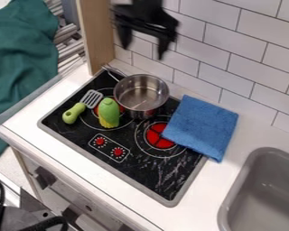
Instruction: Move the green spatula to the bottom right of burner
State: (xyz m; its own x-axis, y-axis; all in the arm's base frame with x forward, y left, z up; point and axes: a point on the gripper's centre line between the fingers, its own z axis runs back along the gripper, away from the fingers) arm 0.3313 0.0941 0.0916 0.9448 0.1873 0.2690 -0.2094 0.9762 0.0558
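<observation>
In the camera view, you can see the claw (pixel 142 52) high up, in front of the tiled wall (pixel 252 56), with its two fingers apart. The green spatula (pixel 74 113) lies on the left part of the black stove (pixel 141 169), so for you it is below the claw and to its left, well apart from it. Its green handle points to the lower left, and its slotted head points to the upper right, beside the green toy bottle (pixel 109 113) with the yellow lower part. This bottle is between the spatula and the metal pot (pixel 141 109). The pot stands upright at the rear of the stove, and you can look inside to its bare metal bottom. At the lower right, the grey sink (pixel 264 191) is set into the white worktop (pixel 198 196); you see part of its bare inside.
</observation>
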